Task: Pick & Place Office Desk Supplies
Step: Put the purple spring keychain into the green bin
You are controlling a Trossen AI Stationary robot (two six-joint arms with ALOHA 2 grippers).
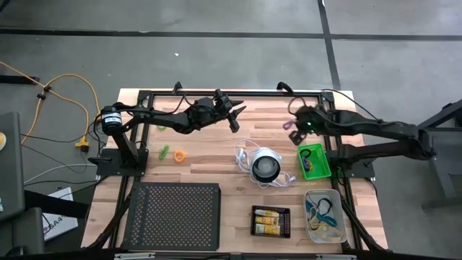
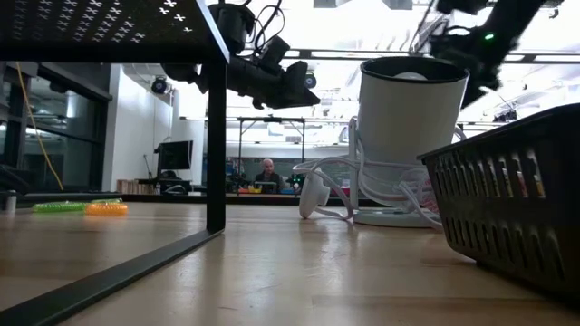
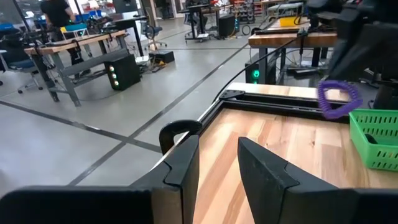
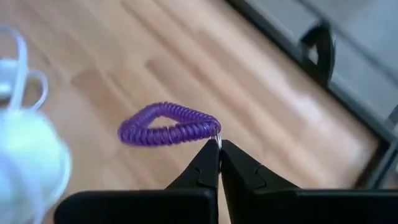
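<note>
The right gripper point(image 4: 219, 146) has its two dark fingers pinched together on the small metal ring of a purple coiled plastic loop point(image 4: 166, 126), which hangs clear of the wooden desk point(image 1: 209, 162). In the high view this gripper point(image 1: 294, 130) and the purple loop point(image 1: 294, 135) sit just beyond the far end of the green plastic basket tray point(image 1: 315, 162), above bare wood near the desk's far edge.

The left gripper point(image 1: 234, 121) hovers well to the left of the green basket tray, also near the far edge, above the desk and touching nothing. Its fingers point(image 3: 183, 163) stand partly apart with nothing between them.

Taking the green basket tray as landmark: a round white-and-black device point(image 1: 265, 167) with a white cord lies just to its left. Farther left, well apart, a green coiled loop point(image 1: 165, 152) and an orange coiled loop point(image 1: 179, 155) lie side by side on the wood. Nearer the front edge than the tray, a clear plastic tray point(image 1: 324, 216) holds teal and dark cords, and to its left a black tray point(image 1: 271, 221) holds yellow-and-white packs. A large black perforated metal stand point(image 1: 174, 214) fills the front left area.
</note>
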